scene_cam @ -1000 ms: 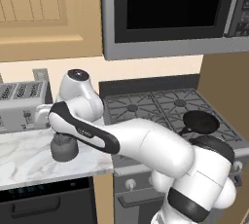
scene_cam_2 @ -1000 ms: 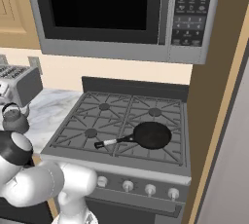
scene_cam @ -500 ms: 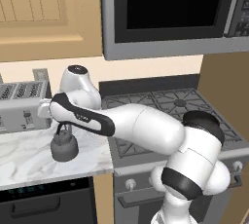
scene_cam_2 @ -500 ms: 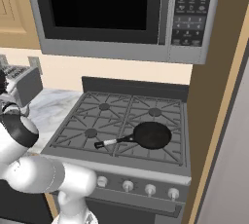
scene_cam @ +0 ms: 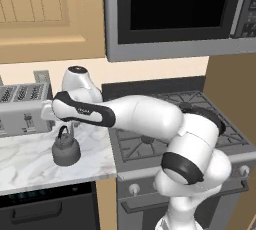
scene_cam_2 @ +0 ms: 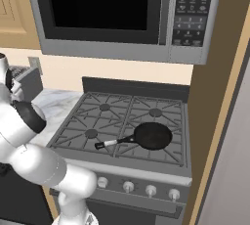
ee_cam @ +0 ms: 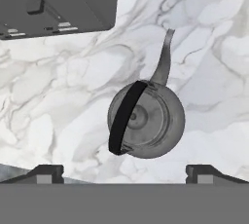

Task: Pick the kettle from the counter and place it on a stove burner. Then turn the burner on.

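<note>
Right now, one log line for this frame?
phase: approach | fingers: open, above kettle | kettle: upright on counter, not held | pan: on stove

Kettle [scene_cam: 66,148] sits upright on the marble counter [scene_cam: 30,166], left of the stove [scene_cam: 150,141]. White arm reaches left across the stove, wrist directly above the kettle's handle. Toaster [scene_cam: 22,109] behind, microwave [scene_cam: 180,14] overhead.

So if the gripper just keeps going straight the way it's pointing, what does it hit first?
Probably the kettle: the open gripper looks straight down at its arched handle, with marble counter underneath.
</note>
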